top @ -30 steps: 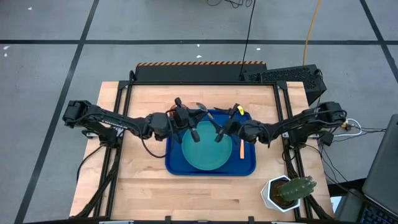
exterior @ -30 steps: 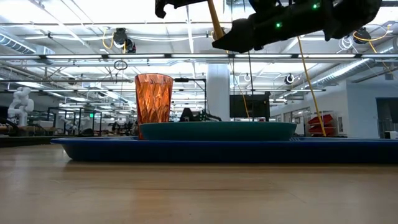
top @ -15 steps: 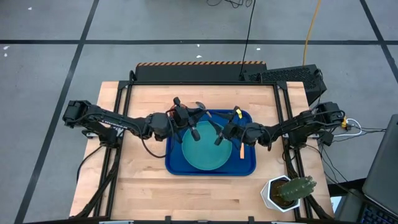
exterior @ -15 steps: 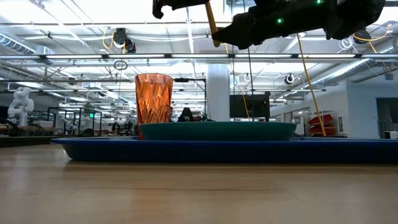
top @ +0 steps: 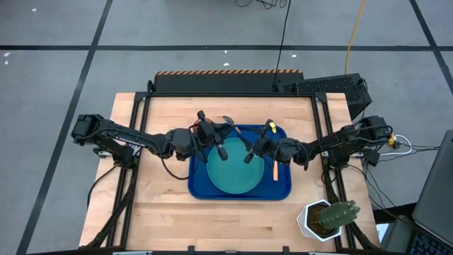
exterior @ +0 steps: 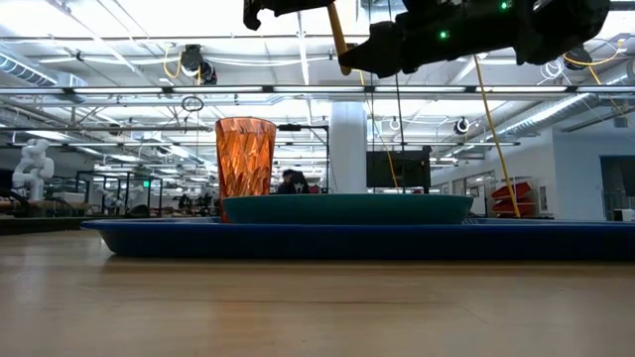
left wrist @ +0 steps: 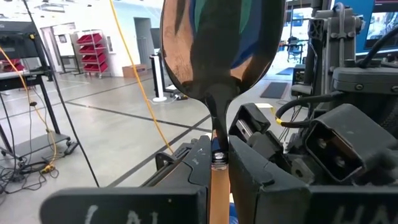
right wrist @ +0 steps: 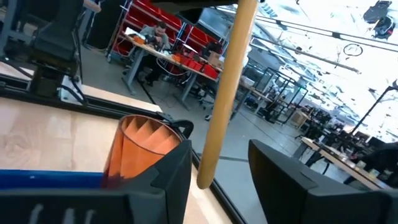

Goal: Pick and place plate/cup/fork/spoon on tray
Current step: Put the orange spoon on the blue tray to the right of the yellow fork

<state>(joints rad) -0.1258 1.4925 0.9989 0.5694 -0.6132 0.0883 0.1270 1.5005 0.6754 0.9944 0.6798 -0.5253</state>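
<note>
Your table carried the blue tray near its middle, and the teal plate lay flat inside it, filling most of the tray's floor. In the low view the tray sat flat on the wood with the plate on top of it. A white pot with a cactus stood at the table's corner on the right arm's side, well apart from the tray. The amber cup stood upright on the tray just beside the plate's rim. The fork lay on the tray's bare strip between the plate and the rim on the right arm's side. Your left gripper hung over the tray's far edge, its fingers clamped on the spoon at the neck, bowl pointing away from the wrist. Your right gripper hung over the plate's far side; its fingers stood apart, the spoon's handle passing between them, clear of both.
</note>
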